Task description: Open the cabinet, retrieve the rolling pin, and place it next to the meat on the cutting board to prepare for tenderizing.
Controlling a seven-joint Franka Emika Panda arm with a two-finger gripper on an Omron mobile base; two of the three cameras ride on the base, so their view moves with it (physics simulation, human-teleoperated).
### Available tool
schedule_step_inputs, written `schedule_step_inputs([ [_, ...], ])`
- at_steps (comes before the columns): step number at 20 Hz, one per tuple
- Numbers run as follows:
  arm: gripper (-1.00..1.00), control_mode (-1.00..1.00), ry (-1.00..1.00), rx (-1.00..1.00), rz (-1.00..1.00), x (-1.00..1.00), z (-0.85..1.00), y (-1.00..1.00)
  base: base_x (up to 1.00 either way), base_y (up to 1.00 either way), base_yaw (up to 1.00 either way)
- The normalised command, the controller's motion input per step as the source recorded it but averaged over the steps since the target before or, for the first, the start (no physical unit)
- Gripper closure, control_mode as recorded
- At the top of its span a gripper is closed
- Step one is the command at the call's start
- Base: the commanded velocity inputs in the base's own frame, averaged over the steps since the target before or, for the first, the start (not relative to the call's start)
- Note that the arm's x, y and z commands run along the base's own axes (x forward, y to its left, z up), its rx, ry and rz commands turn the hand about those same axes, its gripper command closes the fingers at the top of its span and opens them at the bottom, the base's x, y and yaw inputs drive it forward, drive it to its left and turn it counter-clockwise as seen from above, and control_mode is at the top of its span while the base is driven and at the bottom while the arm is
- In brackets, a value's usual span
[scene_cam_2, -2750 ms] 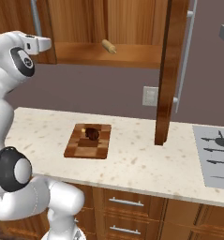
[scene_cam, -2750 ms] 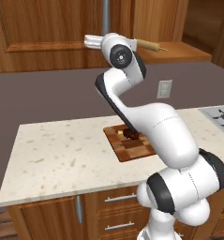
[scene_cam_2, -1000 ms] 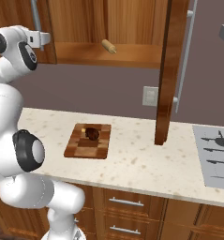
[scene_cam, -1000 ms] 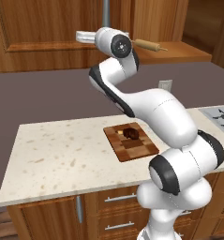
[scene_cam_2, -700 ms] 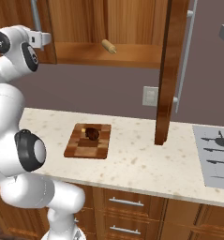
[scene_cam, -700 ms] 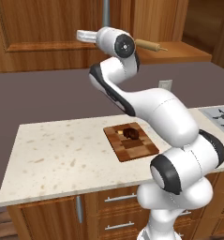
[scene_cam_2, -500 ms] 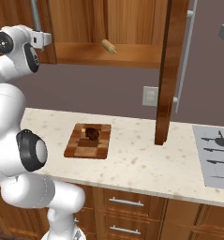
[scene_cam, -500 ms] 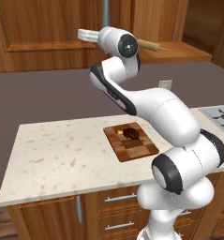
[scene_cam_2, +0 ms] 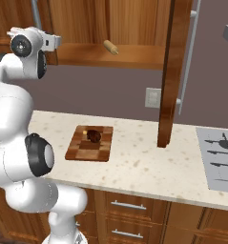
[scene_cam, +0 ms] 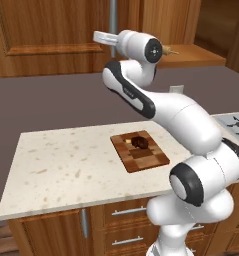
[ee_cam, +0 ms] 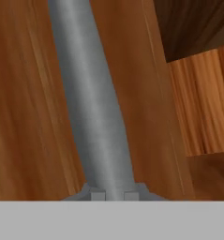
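Observation:
The cabinet's left door [scene_cam: 46, 30] stands closed, and its right door [scene_cam_2: 172, 71] hangs swung open. My gripper [scene_cam: 100, 37] is raised to the left door's silver bar handle [scene_cam: 112, 20]. In the hand view the handle [ee_cam: 92, 103] runs down between my fingertips [ee_cam: 98, 194], and the gripper [ee_cam: 114, 194] is shut on it. The tan rolling pin [scene_cam_2: 110, 46] lies on the open shelf; from the left its tip [scene_cam: 170, 50] pokes out behind my wrist. The dark meat [scene_cam: 139, 142] sits on the checkered cutting board [scene_cam: 148, 159], also seen from the right [scene_cam_2: 87, 151].
The open door's edge hangs out over the speckled counter [scene_cam: 66, 165]. A stove top [scene_cam_2: 220, 157] lies at the counter's right end, and a wall outlet [scene_cam_2: 152, 97] sits behind it. A tiny pale yellow piece [scene_cam: 129, 141] rests on the board beside the meat.
The jaws have closed onto the left door's handle. The hand edged slightly right to it; the doors, rolling pin and meat have not moved.

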Motion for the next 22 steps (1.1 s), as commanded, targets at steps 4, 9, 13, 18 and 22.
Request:
schedule_step_inputs([
  [4,1.00,-1.00,0.00,0.02,0.10,0.29,0.00,-0.15,0.00,0.00,0.00],
  [9,1.00,-1.00,0.00,0.00,0.05,0.29,-0.02,0.01,0.00,0.00,0.00],
  [13,1.00,-1.00,0.03,0.00,0.00,0.03,0.00,0.05,0.00,0.00,0.00],
  [18,1.00,-1.00,0.00,0.00,0.00,0.00,0.00,0.00,0.00,0.00,0.00],
  [22,1.00,-1.00,0.00,0.00,0.00,0.10,0.00,0.03,0.00,0.00,0.00],
])
